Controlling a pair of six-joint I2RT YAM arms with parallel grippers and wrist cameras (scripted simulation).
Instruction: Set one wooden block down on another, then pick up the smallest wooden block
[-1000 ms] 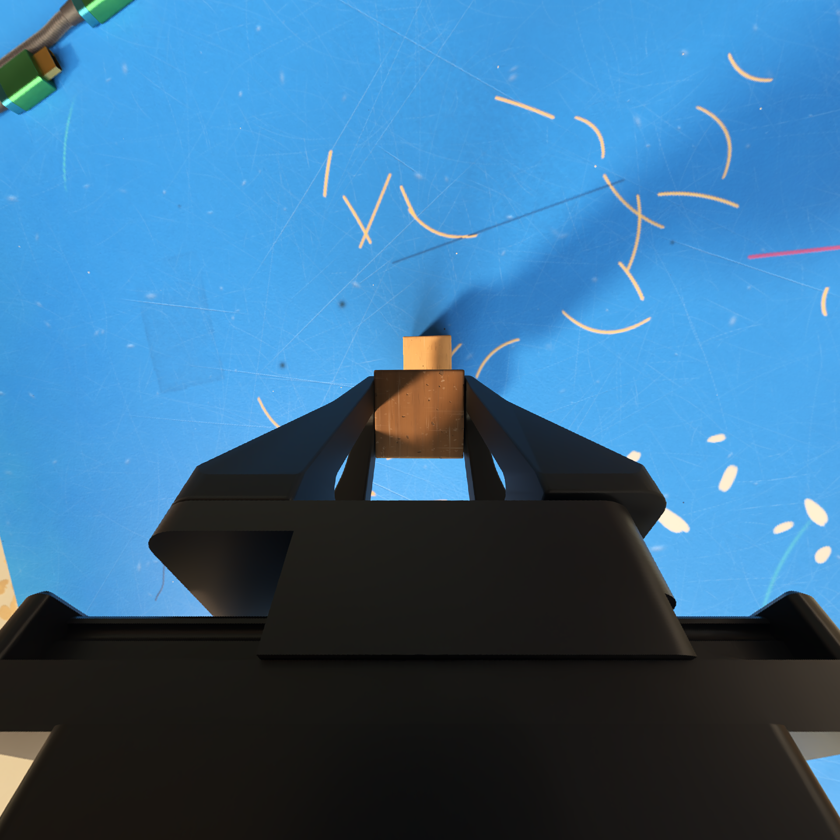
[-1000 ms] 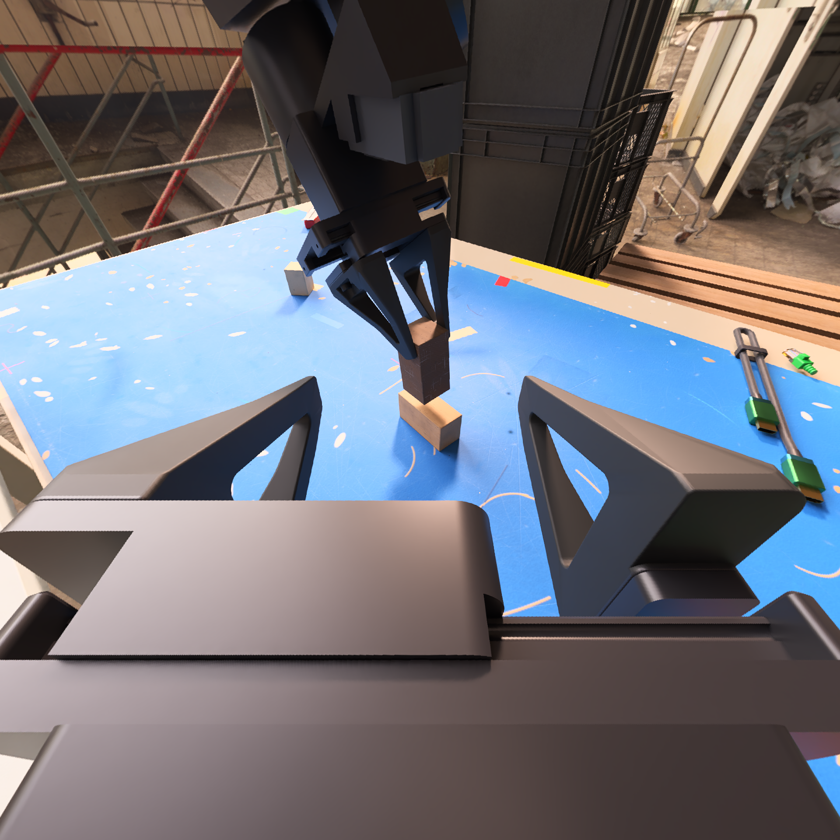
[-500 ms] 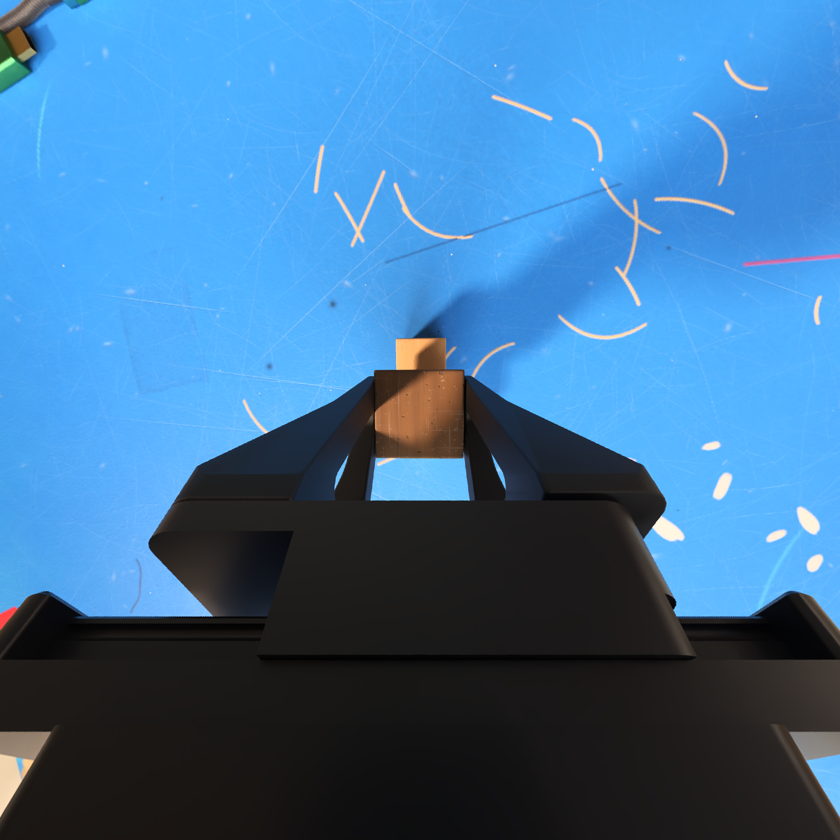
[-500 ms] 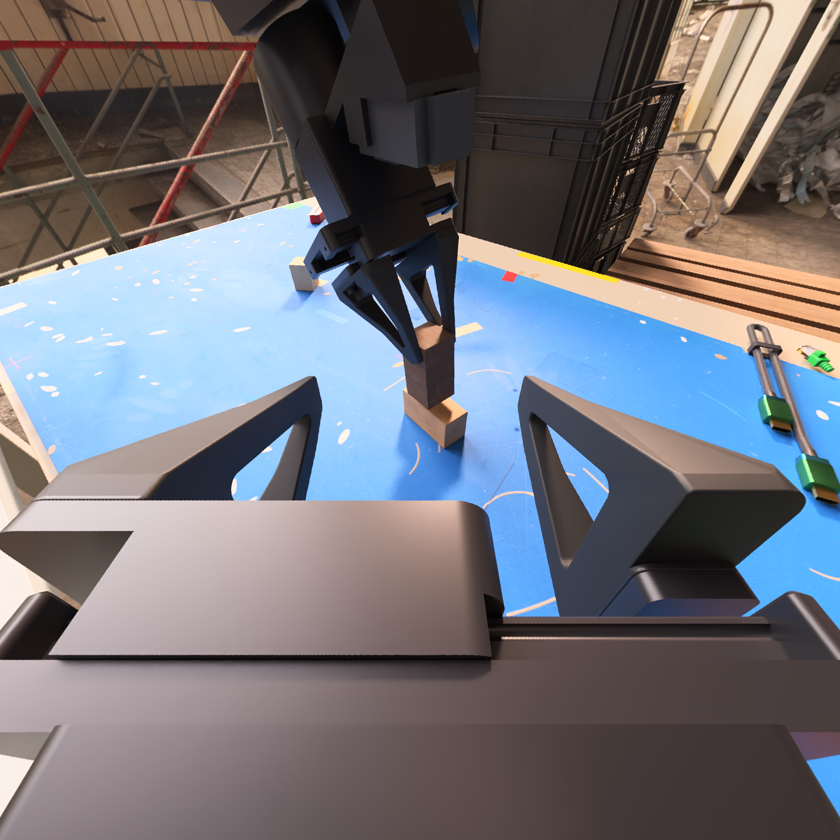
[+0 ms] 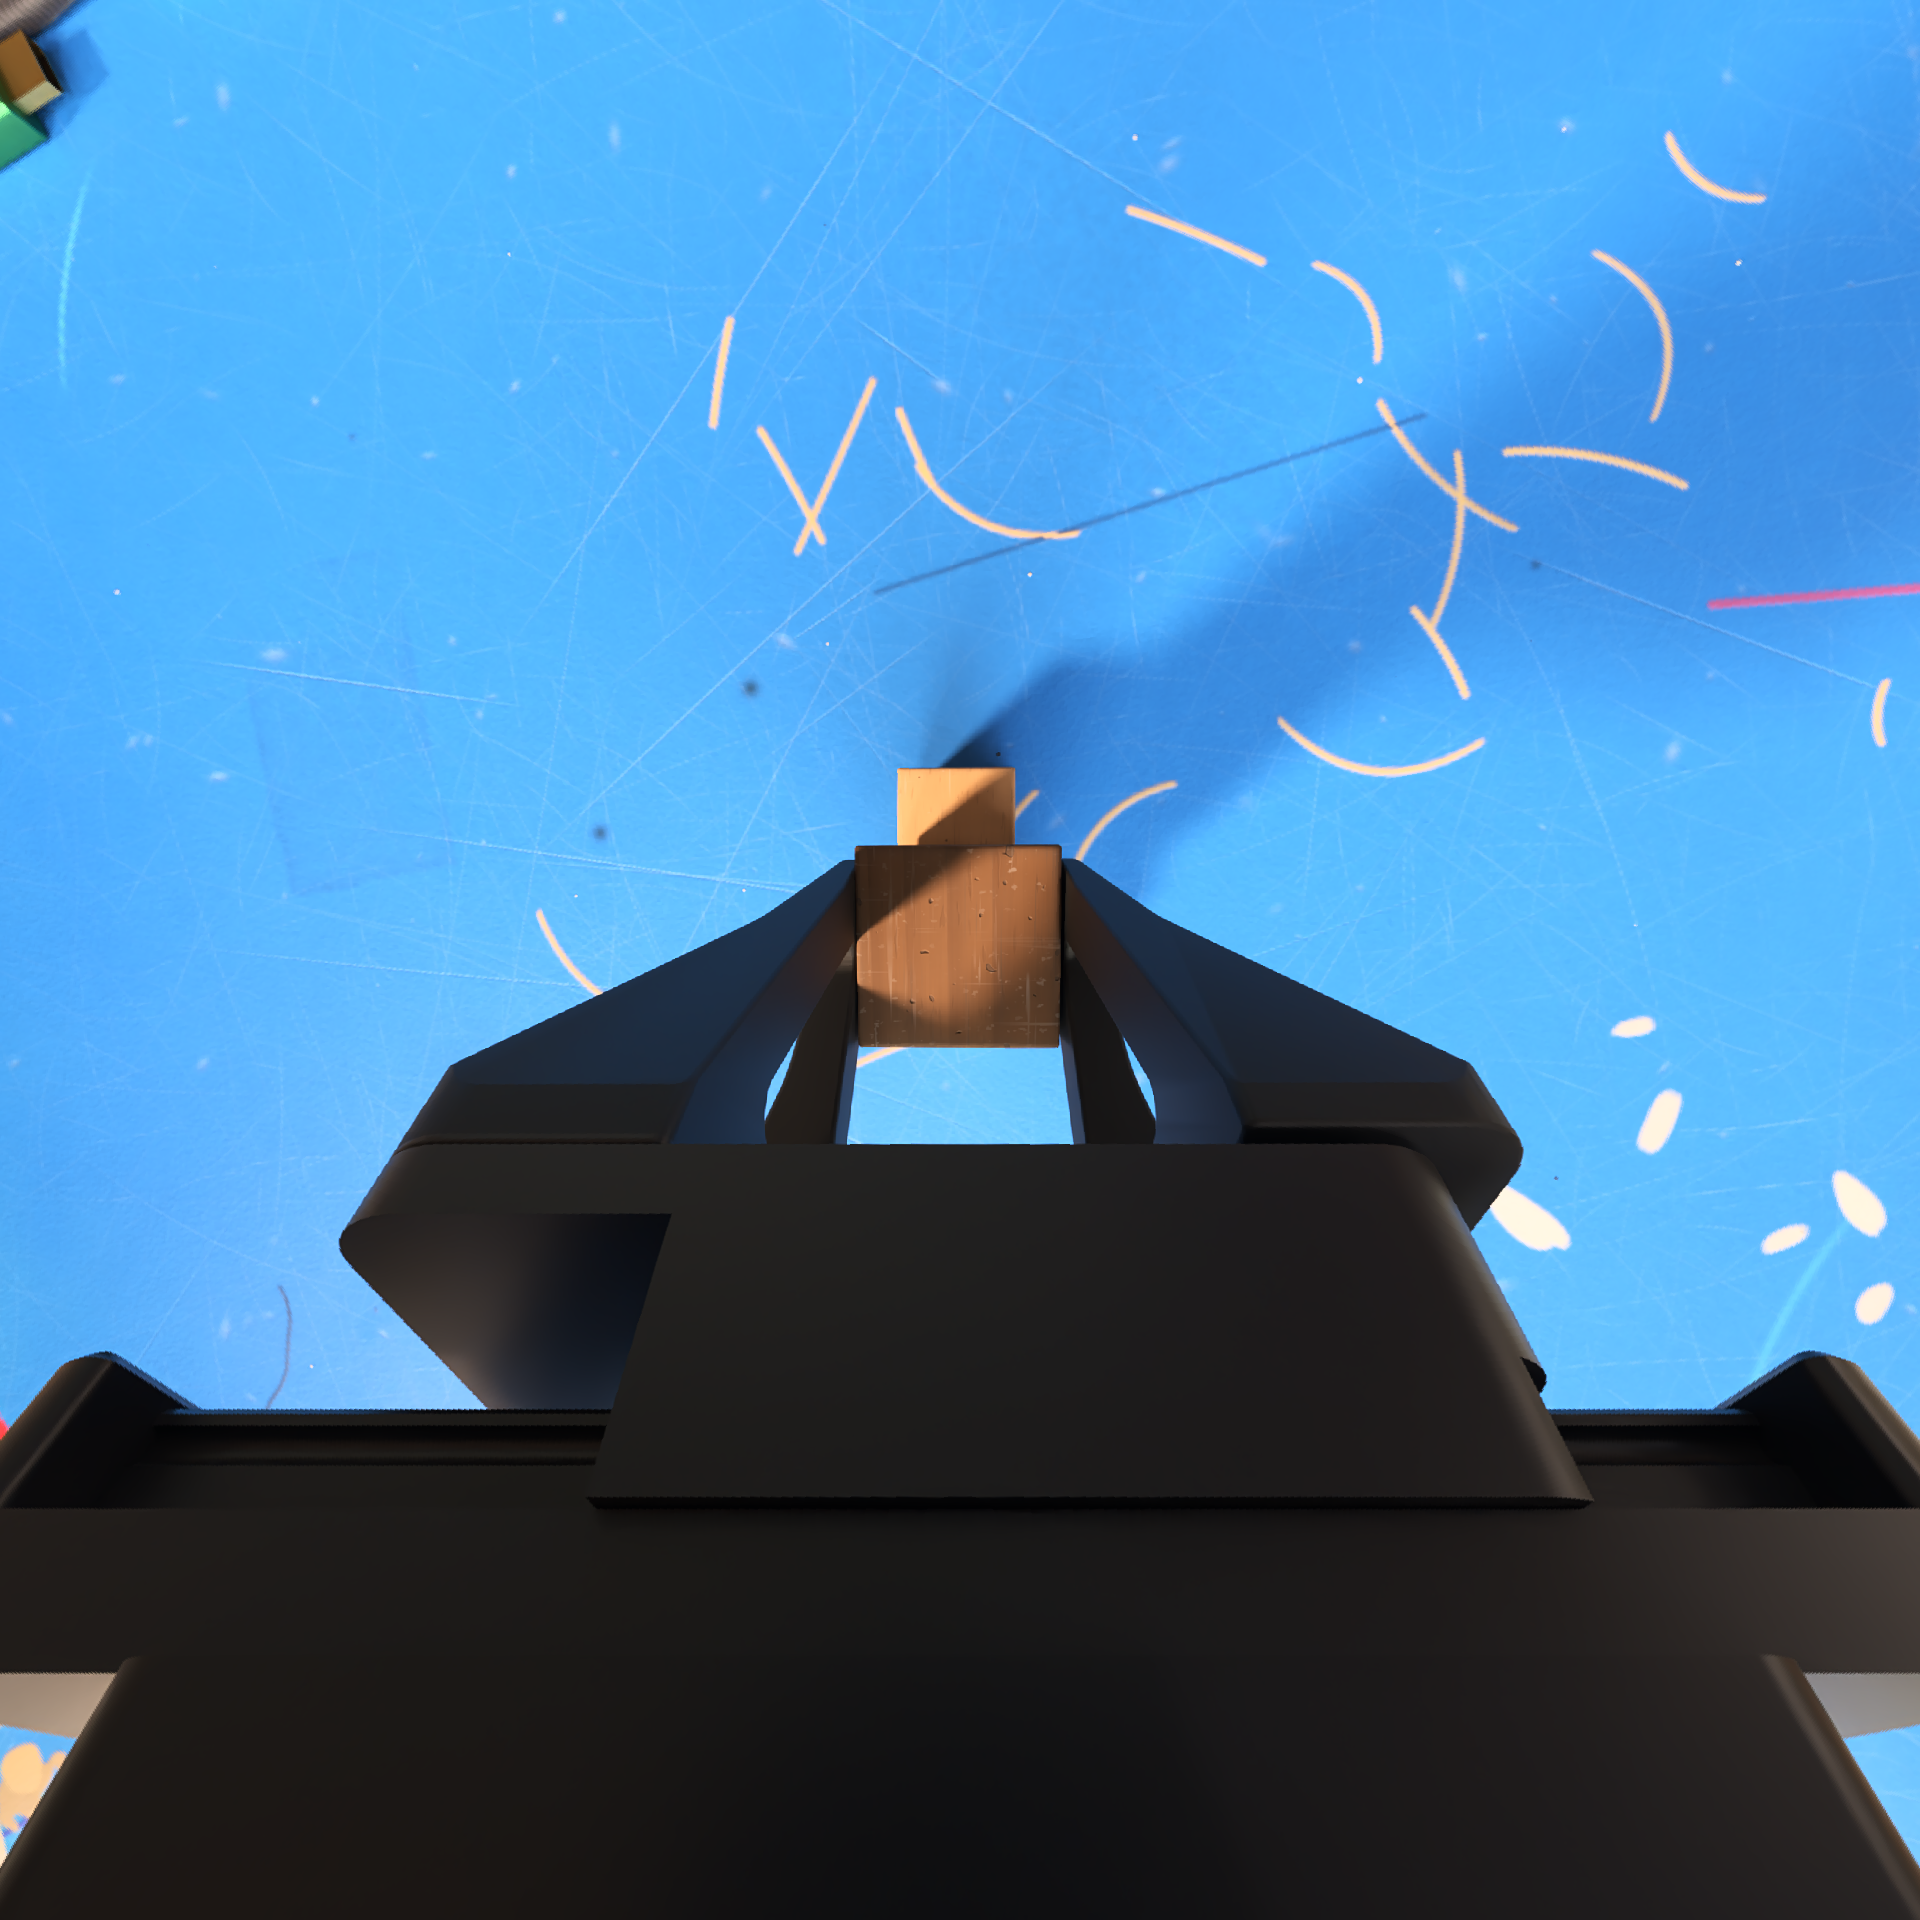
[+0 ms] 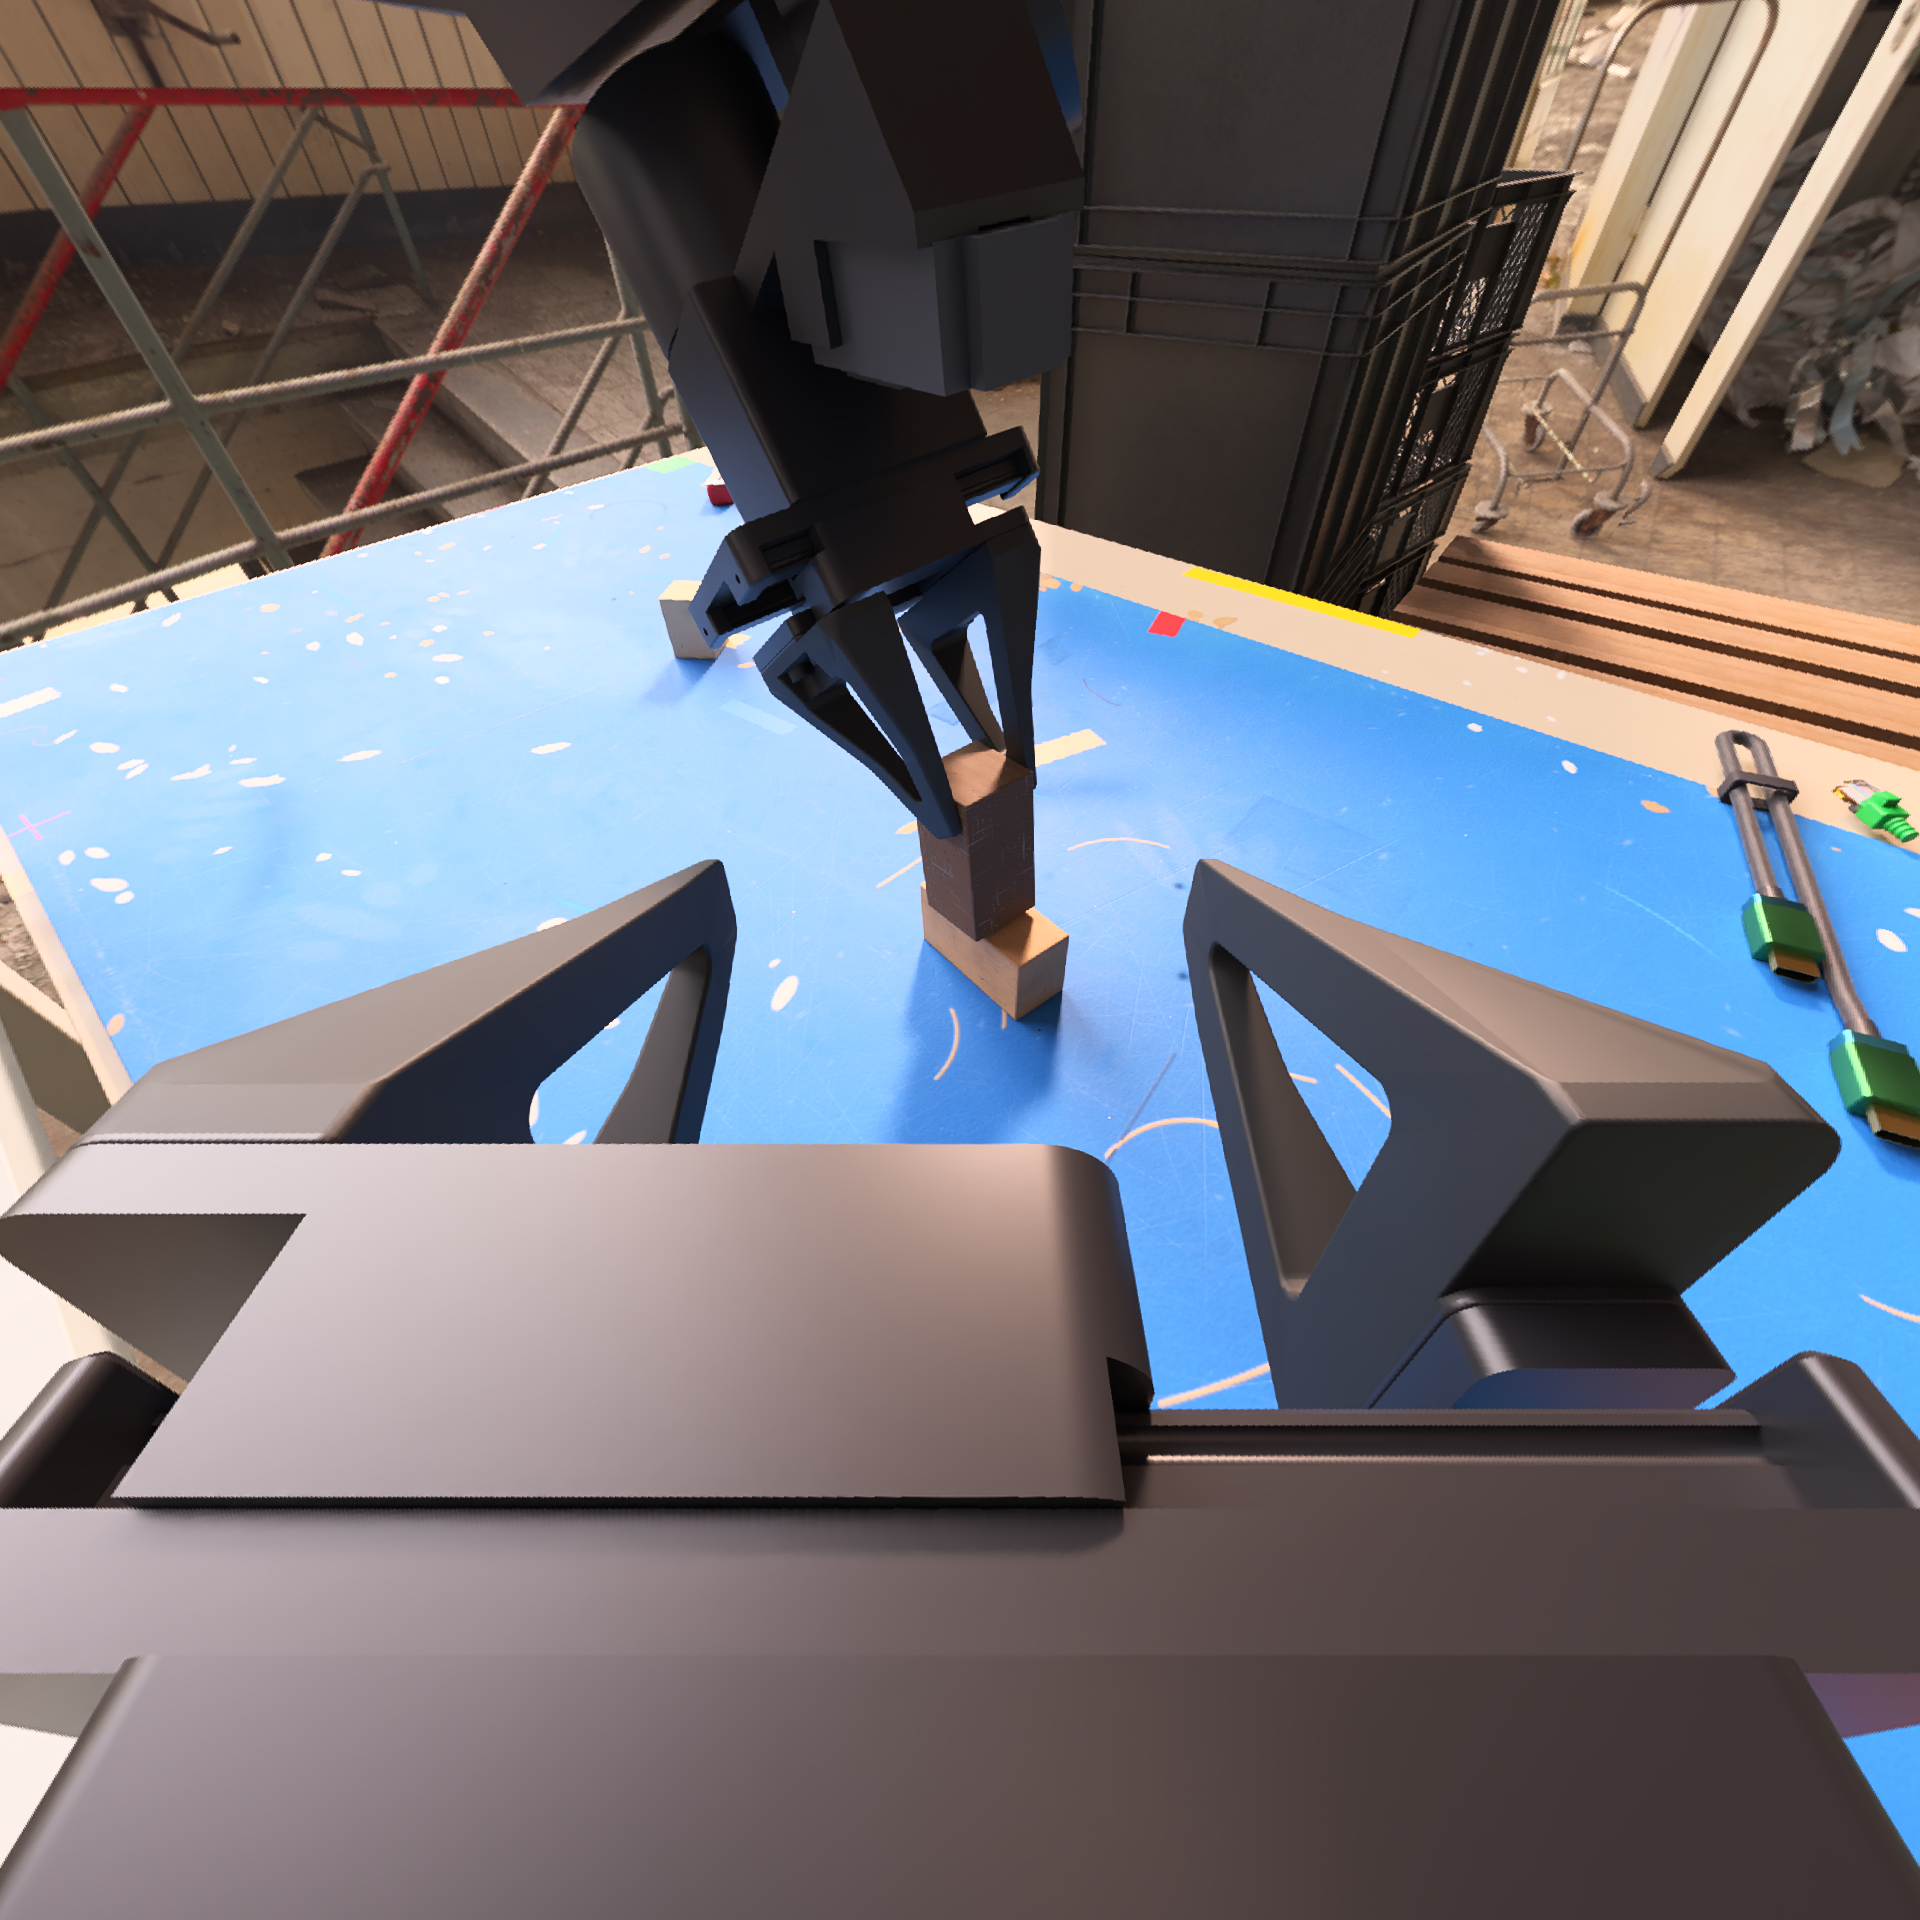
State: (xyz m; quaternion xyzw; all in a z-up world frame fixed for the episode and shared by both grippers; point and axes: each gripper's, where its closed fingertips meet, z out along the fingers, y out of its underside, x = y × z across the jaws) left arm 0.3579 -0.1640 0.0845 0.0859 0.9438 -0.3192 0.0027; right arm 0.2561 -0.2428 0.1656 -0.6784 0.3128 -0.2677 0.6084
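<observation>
Blue table (image 6: pixel 312 831): pale block (image 6: pixel 1013 951), small block (image 6: pixel 684 621), cable (image 6: pixel 1808 935).

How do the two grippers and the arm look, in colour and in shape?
Both grippers are matt black. The right gripper has two triangular fingers with triangular cut-outs, on a flat rail. The left gripper has the same hollow wedge form under a blocky black arm. No cables or markings show.

Dark upright block (image 6: pixel 982 847) atop pale flat block (image 6: pixel 1013 961); small pale cube (image 6: pixel 686 618) well apart.

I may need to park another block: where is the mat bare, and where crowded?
Bare mat lies between the small pale block and the stack's dark block. Crowded: around the stack under the left gripper, and by the green-tipped cables.
</observation>
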